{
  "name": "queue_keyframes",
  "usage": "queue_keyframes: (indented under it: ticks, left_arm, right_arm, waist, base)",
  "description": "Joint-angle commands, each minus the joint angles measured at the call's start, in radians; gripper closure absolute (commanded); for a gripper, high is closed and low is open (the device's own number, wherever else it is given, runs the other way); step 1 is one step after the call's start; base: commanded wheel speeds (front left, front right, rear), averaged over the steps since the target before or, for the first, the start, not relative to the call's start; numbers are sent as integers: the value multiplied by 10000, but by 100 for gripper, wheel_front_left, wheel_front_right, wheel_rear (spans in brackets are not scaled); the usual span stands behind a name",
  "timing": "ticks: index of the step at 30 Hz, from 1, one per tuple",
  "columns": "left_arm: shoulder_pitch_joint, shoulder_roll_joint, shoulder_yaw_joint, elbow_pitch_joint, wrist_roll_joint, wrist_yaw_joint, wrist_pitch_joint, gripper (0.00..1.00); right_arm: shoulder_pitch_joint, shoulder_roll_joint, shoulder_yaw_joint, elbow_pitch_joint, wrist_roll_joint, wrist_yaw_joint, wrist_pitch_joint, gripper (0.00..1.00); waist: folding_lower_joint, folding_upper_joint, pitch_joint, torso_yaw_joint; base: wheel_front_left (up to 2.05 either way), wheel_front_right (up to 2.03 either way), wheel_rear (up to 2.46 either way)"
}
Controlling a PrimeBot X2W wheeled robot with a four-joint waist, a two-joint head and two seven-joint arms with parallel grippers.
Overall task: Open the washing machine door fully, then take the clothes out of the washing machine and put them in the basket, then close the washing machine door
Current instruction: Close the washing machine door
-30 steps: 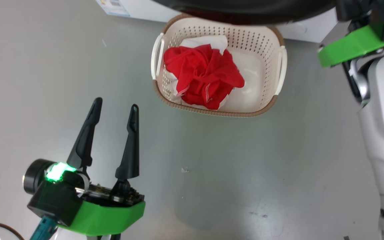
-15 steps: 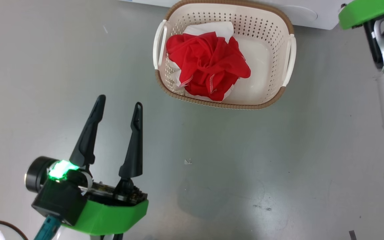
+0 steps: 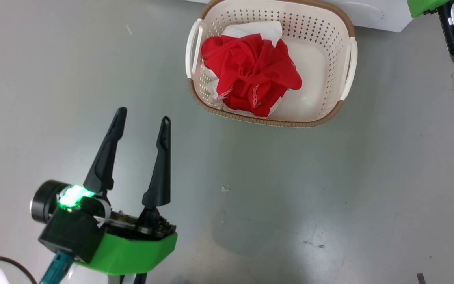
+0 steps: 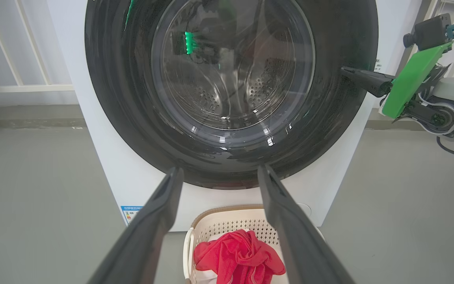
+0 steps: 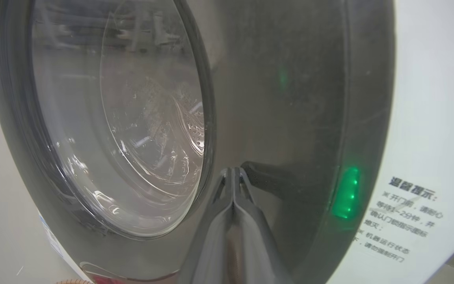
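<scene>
Left gripper (image 3: 143, 114) lower left of head view, fingers wide apart, empty. Right gripper (image 5: 233, 170) pinched closed, tips against door (image 5: 290, 98), holding nothing. Red clothes (image 3: 250, 75) in basket (image 3: 266, 121), top centre, by washer (image 4: 132, 185).

The basket (image 3: 268, 120) is sitting at the upper centre of the head view, on the floor (image 3: 290, 197), just in front of the washing machine (image 3: 369, 14), which is lying along the top edge. The clothes (image 3: 250, 75) are lying inside the basket, toward its left half. The left gripper (image 3: 143, 115) is hanging at the lower left, well apart from the basket. In the left wrist view, the washing machine door (image 4: 112, 98) is sitting at upper centre, above the basket, with the right gripper (image 4: 347, 71) touching its right rim
</scene>
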Motion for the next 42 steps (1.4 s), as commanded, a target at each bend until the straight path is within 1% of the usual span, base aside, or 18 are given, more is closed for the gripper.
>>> queue_keyframes:
  ticks: [1, 12, 14, 17, 18, 20, 21, 27, 35, 38, 42]
  left_arm:
    - [-84, 122, 274, -193, 0, 109, -74, 0]
    - [-11, 122, 396, -104, 84, 47, -74, 0]
    - [20, 122, 437, -74, 59, 25, -74, 0]
    - [60, 122, 525, -14, -258, 48, -74, 0]
    - [78, 122, 553, 18, -378, 42, -74, 0]
    - [107, 122, 594, 121, -502, 18, -74, 0]
    - [125, 122, 614, 200, -576, 29, -74, 0]
    - [203, 122, 748, 667, -681, 114, -74, 0]
    - [417, 122, 811, 1116, -740, 67, -74, 0]
    - [526, 122, 849, 1172, -886, 29, -74, 0]
    - [696, 122, 866, 1316, -925, 37, -74, 0]
  right_arm:
    - [-447, -46, -290, -240, -84, -199, 37, 100]
    - [97, 301, -225, -293, 382, -199, 37, 100]
    - [292, 379, -139, -360, 491, -199, 37, 100]
    - [645, 492, 196, -322, 782, -199, 37, 100]
    - [765, 520, 323, -303, 900, -199, 37, 96]
    - [973, 549, 556, -333, 1092, -199, 37, 45]
    - [1085, 556, 654, -384, 1172, -199, 37, 0]
    - [2085, 609, 1150, -1024, 1483, -199, 37, 0]
    - [4217, 779, 1439, -2644, 1750, -199, 37, 0]
    - [5062, 814, 1467, -3339, 1686, -199, 37, 0]
    - [6050, 852, 1256, -4124, 1632, -199, 37, 0]
  waist:
    - [0, -1, -35, -4]
    - [0, -1, -410, -288]
    - [0, -1, -512, -397]
    - [0, -1, -695, -585]
    - [0, -1, -759, -654]
    - [0, -1, -885, -786]
    - [0, -1, -950, -852]
    - [0, -1, -1446, -1254]
    - [0, -1, -2341, -1794]
    - [0, -1, -2655, -1978]
    - [0, -1, -3032, -2170]
  base:
    - [0, 0, 0]
    - [0, 0, 0]
    - [0, 0, 0]
    - [0, 0, 0]
    - [0, 0, 0]
    - [0, 0, 0]
    - [0, 0, 0]
    - [0, 0, 0]
    - [0, 0, 0]
    - [0, 0, 0]
    - [0, 0, 0]
